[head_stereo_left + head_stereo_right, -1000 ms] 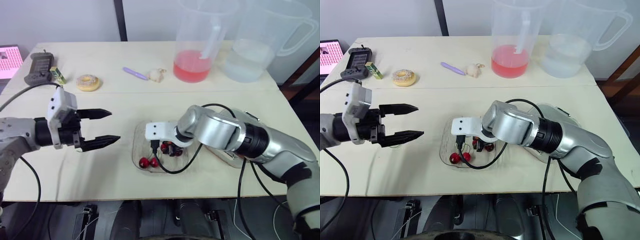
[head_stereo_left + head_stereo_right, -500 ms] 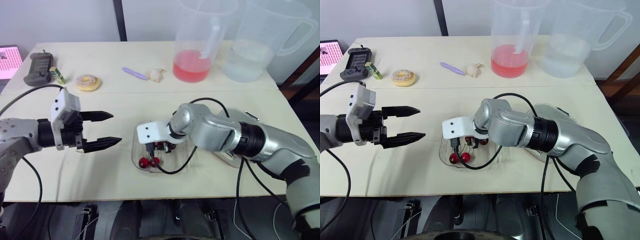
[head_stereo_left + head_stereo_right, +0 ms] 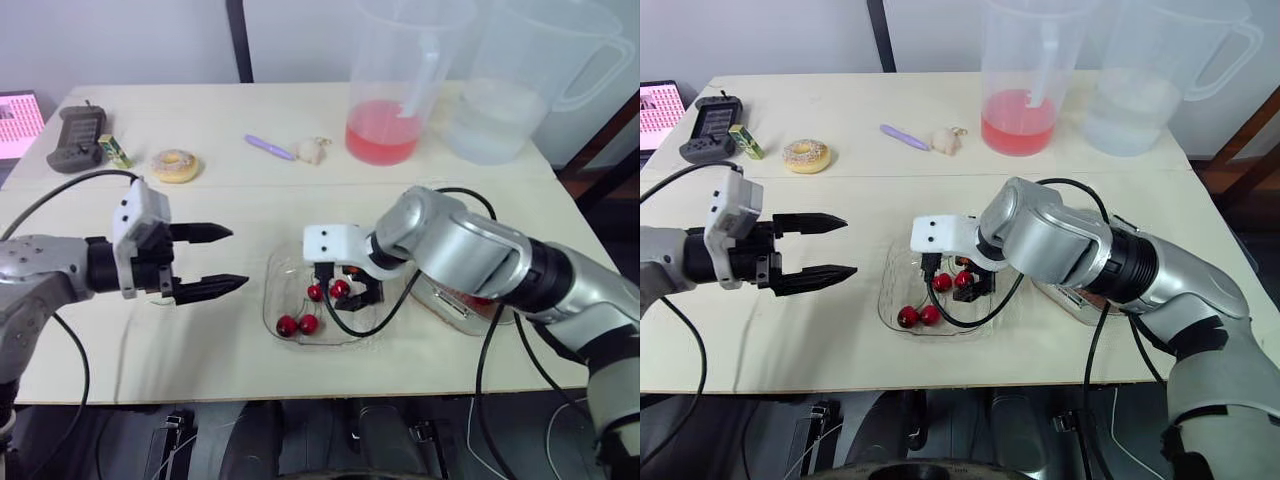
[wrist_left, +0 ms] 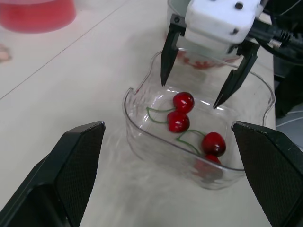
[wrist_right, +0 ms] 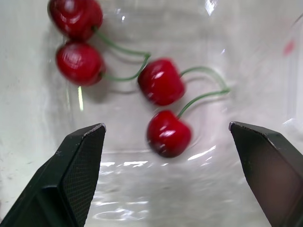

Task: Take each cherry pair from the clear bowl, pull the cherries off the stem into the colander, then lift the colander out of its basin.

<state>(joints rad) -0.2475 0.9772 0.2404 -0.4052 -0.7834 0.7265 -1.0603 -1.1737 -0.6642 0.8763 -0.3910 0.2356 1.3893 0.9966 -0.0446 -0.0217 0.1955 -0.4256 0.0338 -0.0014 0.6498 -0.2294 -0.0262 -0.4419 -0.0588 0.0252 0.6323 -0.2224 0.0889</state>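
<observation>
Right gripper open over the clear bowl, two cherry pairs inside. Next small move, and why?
Probably lower the right gripper straight down and shut it on the red cherry pair with green stems lying between its open fingers. It hangs above the clear plastic bowl holding nothing, with that pair centred under it. The left gripper hovers open beside the bowl.

A stemmed red cherry pair point(image 3: 941, 282) and a second pair point(image 3: 907, 316) before it are contained in the clear plastic bowl point(image 3: 890, 290), beneath the right gripper point(image 4: 190, 93). The left gripper point(image 3: 848, 246) is held well to its left; a pale colander point(image 3: 447, 303) is set just to its right.
</observation>
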